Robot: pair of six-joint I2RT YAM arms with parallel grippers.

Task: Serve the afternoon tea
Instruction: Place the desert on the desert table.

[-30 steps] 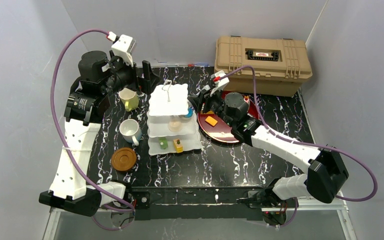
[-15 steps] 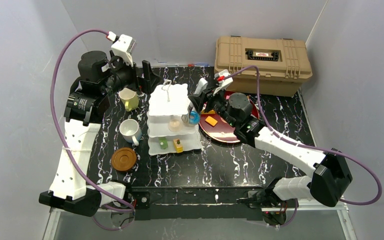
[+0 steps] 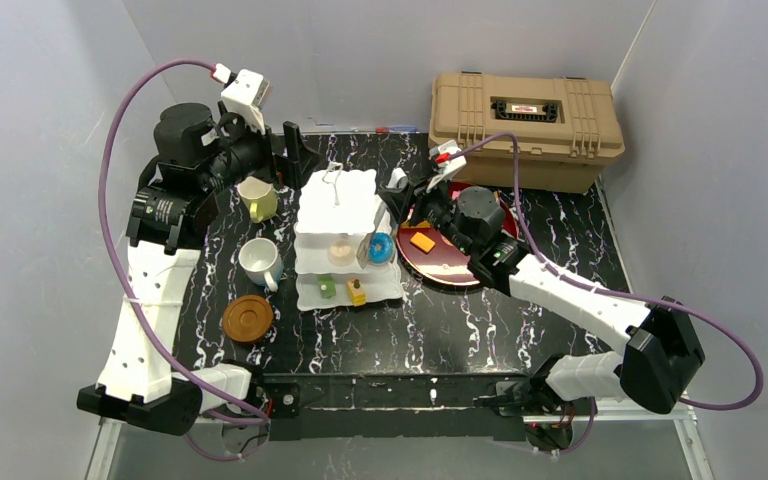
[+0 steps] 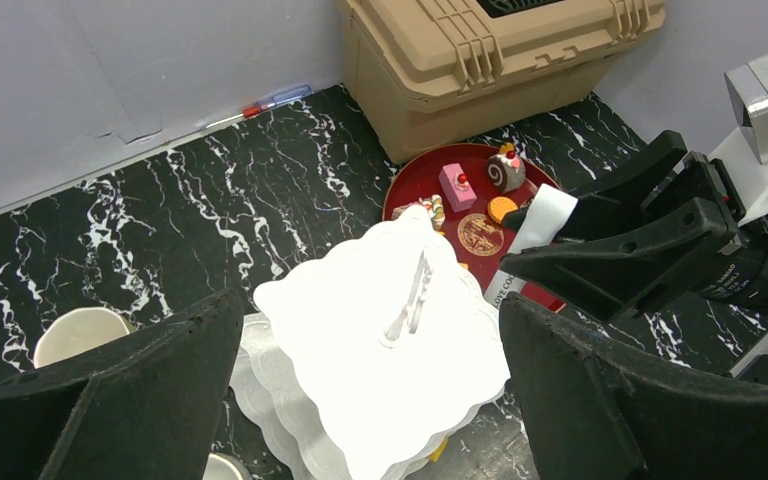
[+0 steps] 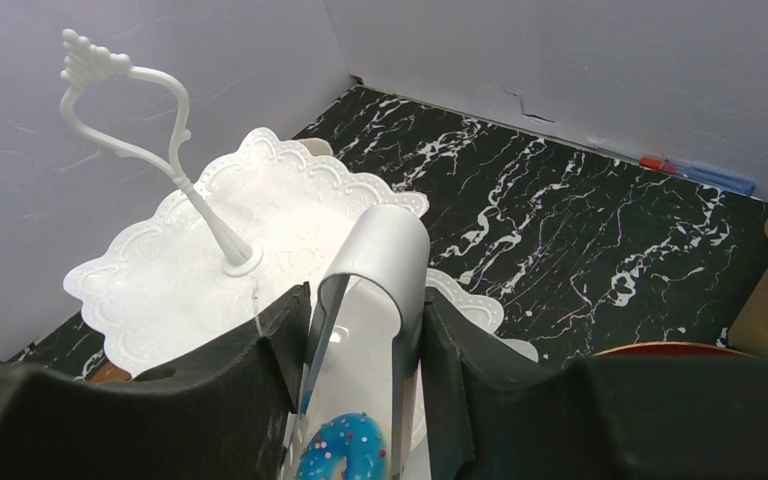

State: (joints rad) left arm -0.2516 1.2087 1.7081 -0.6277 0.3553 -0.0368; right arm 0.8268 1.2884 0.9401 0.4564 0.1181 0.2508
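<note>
The white three-tier cake stand [image 3: 338, 200] stands mid-table, with a tan pastry [image 3: 341, 251] on its middle tier and green [image 3: 328, 287] and yellow [image 3: 357, 292] pastries on its bottom tier. My right gripper [image 3: 405, 195] is shut on silver tongs [image 5: 375, 270]. A blue sprinkled donut [image 3: 380, 248] sits between the tong blades at the middle tier's right edge, and it also shows in the right wrist view [image 5: 345, 450]. My left gripper [image 3: 295, 150] is open and empty behind the stand [image 4: 390, 350]. The yellow-green mug [image 3: 257, 197], white mug [image 3: 258, 260] and brown coaster [image 3: 247, 318] sit left of the stand.
A dark red plate [image 3: 450, 262] with an orange pastry [image 3: 422, 241] and several more pastries [image 4: 457, 185] lies right of the stand, partly under my right arm. The tan ribbed case [image 3: 525, 125] stands at the back right. Grey walls close in three sides.
My right gripper has hardly moved, with the blue donut in the tongs at the middle tier's right edge. The left arm has not moved.
</note>
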